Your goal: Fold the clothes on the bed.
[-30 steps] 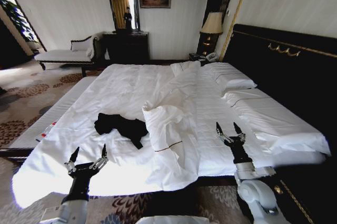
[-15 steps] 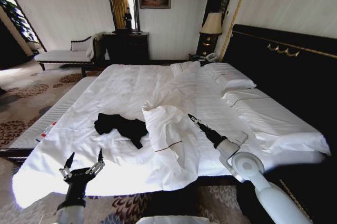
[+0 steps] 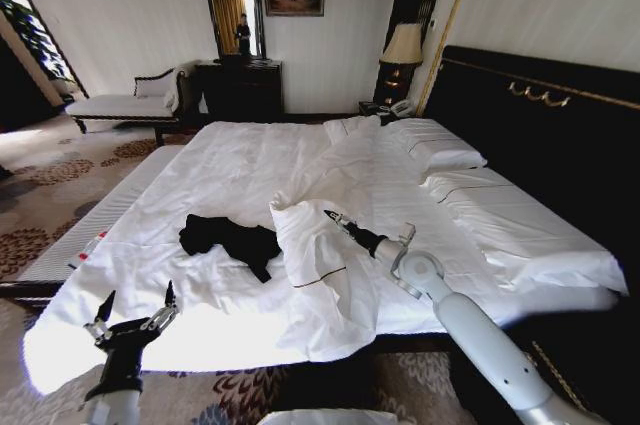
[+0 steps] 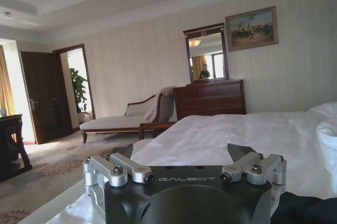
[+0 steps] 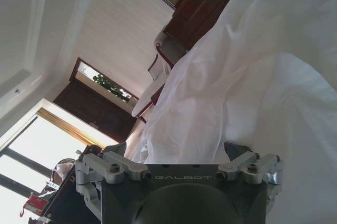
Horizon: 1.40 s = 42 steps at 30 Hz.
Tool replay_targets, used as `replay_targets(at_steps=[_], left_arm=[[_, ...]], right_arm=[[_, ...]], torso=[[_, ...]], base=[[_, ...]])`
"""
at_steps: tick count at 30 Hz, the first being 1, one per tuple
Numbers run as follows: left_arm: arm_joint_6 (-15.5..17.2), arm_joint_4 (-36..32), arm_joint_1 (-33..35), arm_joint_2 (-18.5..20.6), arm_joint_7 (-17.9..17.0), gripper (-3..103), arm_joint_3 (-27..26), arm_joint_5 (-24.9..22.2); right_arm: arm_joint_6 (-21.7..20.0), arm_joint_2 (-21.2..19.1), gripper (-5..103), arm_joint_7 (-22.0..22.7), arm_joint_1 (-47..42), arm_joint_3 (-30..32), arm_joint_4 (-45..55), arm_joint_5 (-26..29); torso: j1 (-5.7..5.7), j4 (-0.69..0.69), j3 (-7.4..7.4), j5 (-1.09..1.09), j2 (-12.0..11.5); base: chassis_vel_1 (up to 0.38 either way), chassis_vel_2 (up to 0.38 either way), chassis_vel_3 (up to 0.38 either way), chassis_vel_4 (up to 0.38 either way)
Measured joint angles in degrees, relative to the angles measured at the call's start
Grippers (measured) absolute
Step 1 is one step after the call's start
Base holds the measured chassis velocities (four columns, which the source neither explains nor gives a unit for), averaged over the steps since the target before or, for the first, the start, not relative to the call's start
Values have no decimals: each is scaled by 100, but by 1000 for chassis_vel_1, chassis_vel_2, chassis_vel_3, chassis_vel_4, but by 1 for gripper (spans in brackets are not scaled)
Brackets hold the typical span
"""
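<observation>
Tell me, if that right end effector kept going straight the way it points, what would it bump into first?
Most likely the bunched white duvet: the right end effector lies over it, pointing toward the black T-shirt beyond. Depth is hard to judge, so it might skim above the folds.

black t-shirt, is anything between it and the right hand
Yes. The right hand reaches out over a raised heap of bunched white duvet, and that heap lies between it and the black T-shirt. The left hand hangs off the bed's near edge, with bare sheet toward the shirt.
</observation>
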Motion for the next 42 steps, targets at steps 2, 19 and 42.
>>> replay_targets(at_steps=[2, 19, 42], left_arm=[[13, 0, -33, 1, -22, 100, -74, -73], [59, 0, -173, 4, -50, 100, -101, -70], [55, 0, -228, 4, -65, 100, -138, -49]], right_arm=[[1, 40, 100, 1, 139, -92, -133, -130], [-174, 267, 91, 141, 1198, -1111, -1010, -733], [0, 621, 73, -720, 1472, -1514, -1391, -2039]], torso=[[0, -1, 0, 1, 0], [-1, -1, -1, 0, 0], [-1, -1, -1, 1, 0]], base=[[0, 0, 0, 0], [0, 0, 0, 0], [0, 0, 0, 0]])
